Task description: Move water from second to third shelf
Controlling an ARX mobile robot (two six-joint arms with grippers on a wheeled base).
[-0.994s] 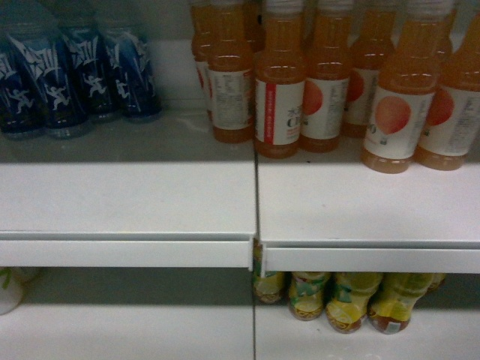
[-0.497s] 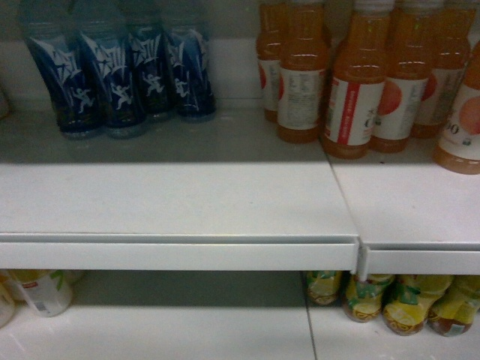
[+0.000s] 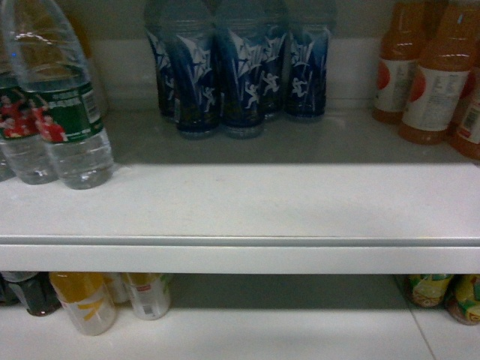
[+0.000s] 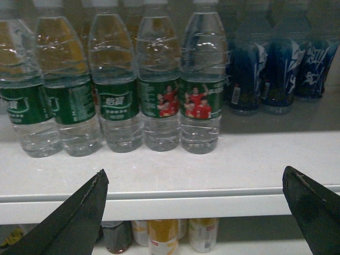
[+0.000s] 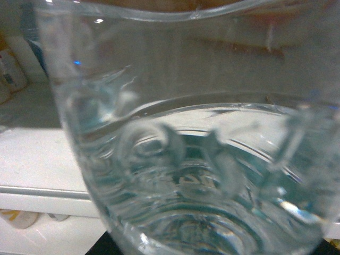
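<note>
Head cam: I see a white shelf (image 3: pixel 240 210) with water bottles (image 3: pixel 64 112) at its left end, green labels with red-shirted people, standing upright. Blue bottles (image 3: pixel 232 75) sit at the back centre, orange juice bottles (image 3: pixel 431 75) at the back right. Lower shelf (image 3: pixel 262 334) below holds a yellow bottle (image 3: pixel 84 300) and a white one just beside it at left, yellow-green bottles (image 3: pixel 442 296) at far right. No arm visible in this view

Left wrist cam: left gripper (image 4: pixel 194 212) is wide open, nothing between the two dark fingertips (image 4: pixel 79 218), which sit low in the view in front of the shelf edge (image 4: pixel 170 199). A row of five water bottles (image 4: pixel 201 85) stands upright on that shelf, touching side by side, blue bottles (image 4: pixel 276 69) just beside them to the right. Gripper is apart from all of them

Right wrist cam: the view is filled by a clear ribbed bottle (image 5: pixel 186 159) with colourless liquid, pressed close against the lens, label not visible. Right gripper fingers show only as dark tips at the bottom edge, one on each side of the bottle, so I can't tell whether it's clamped on that bottle or how far it's open. Shelf edge (image 5: pixel 37 191) shows behind at left
</note>
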